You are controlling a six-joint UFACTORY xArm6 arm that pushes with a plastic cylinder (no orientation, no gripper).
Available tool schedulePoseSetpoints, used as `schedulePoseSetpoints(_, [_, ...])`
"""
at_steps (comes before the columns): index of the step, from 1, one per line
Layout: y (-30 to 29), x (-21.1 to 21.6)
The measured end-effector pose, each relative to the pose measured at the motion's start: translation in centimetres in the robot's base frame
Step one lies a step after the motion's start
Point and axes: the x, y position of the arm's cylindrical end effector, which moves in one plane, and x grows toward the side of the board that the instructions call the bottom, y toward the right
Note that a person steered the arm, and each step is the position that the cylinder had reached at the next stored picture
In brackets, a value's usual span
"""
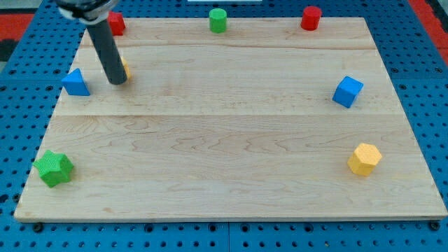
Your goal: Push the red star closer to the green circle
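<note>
The red star (117,24) sits at the board's top left corner, partly hidden behind my rod. The green circle (218,20) stands at the top edge, middle of the view, well to the right of the star. My tip (117,80) rests on the board below the red star, touching a small yellow block (125,69) that is mostly hidden behind the rod. The tip is apart from the red star.
A blue triangle (75,82) lies left of the tip. A green star (54,168) is at the bottom left. A red cylinder (311,17) is at the top right, a blue cube (347,92) at the right, a yellow hexagon (365,159) lower right.
</note>
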Motion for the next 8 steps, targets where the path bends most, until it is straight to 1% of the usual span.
schedulePoseSetpoints(1, [0.0,-2.1])
schedulePoseSetpoints(2, [-2.8,-1.4])
schedulePoseSetpoints(6, [-4.1,-2.1])
schedulePoseSetpoints(7, [-6.3,-1.9])
schedulePoseSetpoints(8, [-7.2,-2.1])
